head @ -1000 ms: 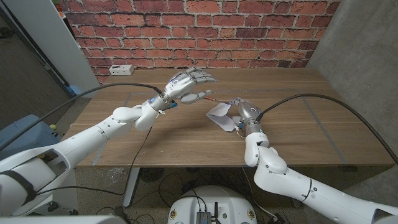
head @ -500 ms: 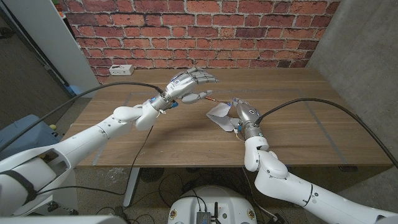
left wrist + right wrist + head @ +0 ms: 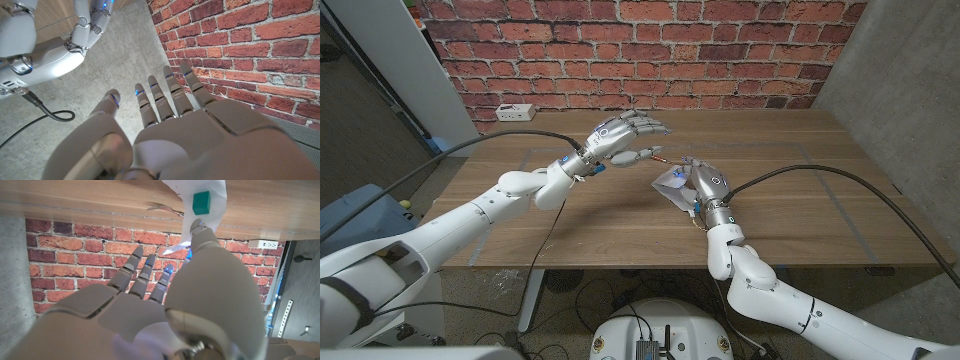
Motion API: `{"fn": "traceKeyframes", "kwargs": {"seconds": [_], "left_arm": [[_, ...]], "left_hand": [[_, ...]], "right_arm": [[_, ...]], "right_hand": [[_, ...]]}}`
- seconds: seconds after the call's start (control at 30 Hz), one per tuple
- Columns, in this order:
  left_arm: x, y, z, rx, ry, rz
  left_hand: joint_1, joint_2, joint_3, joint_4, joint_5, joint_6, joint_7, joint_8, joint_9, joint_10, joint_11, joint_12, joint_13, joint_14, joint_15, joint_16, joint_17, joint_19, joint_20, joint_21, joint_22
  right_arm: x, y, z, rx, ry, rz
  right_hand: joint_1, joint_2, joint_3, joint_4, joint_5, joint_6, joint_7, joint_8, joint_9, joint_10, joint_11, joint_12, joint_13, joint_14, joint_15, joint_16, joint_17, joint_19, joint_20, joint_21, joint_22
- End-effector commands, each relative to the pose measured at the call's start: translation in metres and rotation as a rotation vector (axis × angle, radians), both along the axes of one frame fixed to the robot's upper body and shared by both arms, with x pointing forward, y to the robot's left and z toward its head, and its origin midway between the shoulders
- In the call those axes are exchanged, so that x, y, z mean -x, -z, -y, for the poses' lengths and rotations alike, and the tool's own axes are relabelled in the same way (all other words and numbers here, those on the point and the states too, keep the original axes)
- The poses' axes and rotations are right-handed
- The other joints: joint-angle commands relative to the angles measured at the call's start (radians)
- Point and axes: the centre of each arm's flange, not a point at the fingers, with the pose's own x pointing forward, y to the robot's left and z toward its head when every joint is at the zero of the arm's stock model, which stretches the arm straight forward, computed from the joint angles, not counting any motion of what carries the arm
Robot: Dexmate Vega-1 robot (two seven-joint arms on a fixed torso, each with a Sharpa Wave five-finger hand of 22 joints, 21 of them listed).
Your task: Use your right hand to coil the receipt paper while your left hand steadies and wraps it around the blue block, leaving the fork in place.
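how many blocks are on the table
1: a small block lying on the white receipt paper, just beyond the right hand. Others may be hidden under the paper.

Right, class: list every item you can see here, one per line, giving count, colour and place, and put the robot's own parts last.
Receipt paper: one, white, crumpled mid-table beside the right hand.
Block: one, blue-green, lying on the paper.
Fork: one, metallic, on the table next to the paper.
Power strip: one, white, at the table's far left edge.
Table: one, wooden, before a brick wall.
Left hand: one, silver, raised over the table, fingers apart, holding nothing.
Right hand: one, silver, at the paper; whether it grips is unclear.
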Motion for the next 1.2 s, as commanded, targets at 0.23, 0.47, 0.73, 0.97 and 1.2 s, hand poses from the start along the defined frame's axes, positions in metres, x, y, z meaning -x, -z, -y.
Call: {"fn": "traceKeyframes", "kwargs": {"seconds": [0.23,0.47,0.73,0.97,1.2], "left_arm": [[-0.002,0.000,-0.001,-0.012,-0.018,-0.022],[-0.002,0.000,0.002,-0.023,-0.015,-0.027],[0.000,0.000,0.002,-0.032,-0.021,-0.023],[-0.004,0.000,0.003,-0.054,-0.065,-0.056],[-0.013,-0.005,0.008,-0.114,-0.157,-0.135]], "left_hand": [[-0.023,0.003,0.001,0.012,0.002,-0.002,0.007,-0.001,0.001,-0.002,0.004,-0.003,0.006,-0.009,-0.086,0.003,0.004,-0.005,0.006,-0.003,0.002],[-0.029,0.002,0.001,0.013,0.003,-0.004,0.007,-0.002,0.001,-0.001,0.006,-0.002,0.006,-0.009,-0.087,0.003,0.003,-0.005,0.007,-0.004,0.002],[-0.037,0.001,0.000,0.015,0.004,-0.003,0.006,0.000,0.000,-0.004,0.008,-0.003,0.007,-0.009,-0.085,0.003,0.003,-0.006,0.008,-0.006,0.002],[-0.045,0.001,-0.001,0.017,0.004,-0.003,0.003,0.000,0.000,-0.001,0.005,-0.001,0.007,-0.008,-0.085,0.004,0.002,-0.006,0.007,-0.007,0.002],[-0.051,-0.004,0.017,-0.004,0.009,0.066,0.019,0.023,-0.001,0.054,0.016,0.018,0.007,0.024,-0.080,0.010,-0.008,0.024,0.003,-0.001,0.003]], "right_arm": [[0.005,0.003,0.000,0.008,0.007,0.052],[0.008,0.004,0.003,-0.003,0.020,0.087],[0.012,0.006,0.006,-0.008,0.033,0.128],[0.017,0.010,0.007,0.025,0.049,0.088],[0.018,0.017,0.008,0.042,0.066,0.012]], "right_hand": [[0.012,0.029,-0.002,-0.001,0.006,0.162,0.063,0.029,-0.004,0.145,0.002,0.034,0.000,0.059,-0.174,0.016,0.005,0.030,-0.009,0.012,0.005],[0.051,0.051,-0.023,-0.011,-0.012,0.180,0.077,-0.029,-0.007,0.414,0.007,0.151,0.048,0.290,-0.189,0.173,0.121,0.097,-0.025,0.039,0.011],[0.100,0.070,-0.035,-0.018,-0.026,0.186,0.076,-0.078,-0.002,0.448,0.068,0.189,0.087,0.421,-0.192,0.333,0.287,0.174,-0.036,0.087,0.026],[0.131,0.080,-0.025,-0.023,-0.032,0.217,0.082,-0.084,-0.003,0.481,0.070,0.209,0.100,0.426,-0.192,0.336,0.317,0.184,-0.031,0.102,0.031],[0.133,0.079,-0.020,-0.019,-0.033,0.230,0.071,-0.092,-0.004,0.486,0.051,0.212,0.101,0.405,-0.192,0.290,0.303,0.170,-0.028,0.102,0.029]]}}
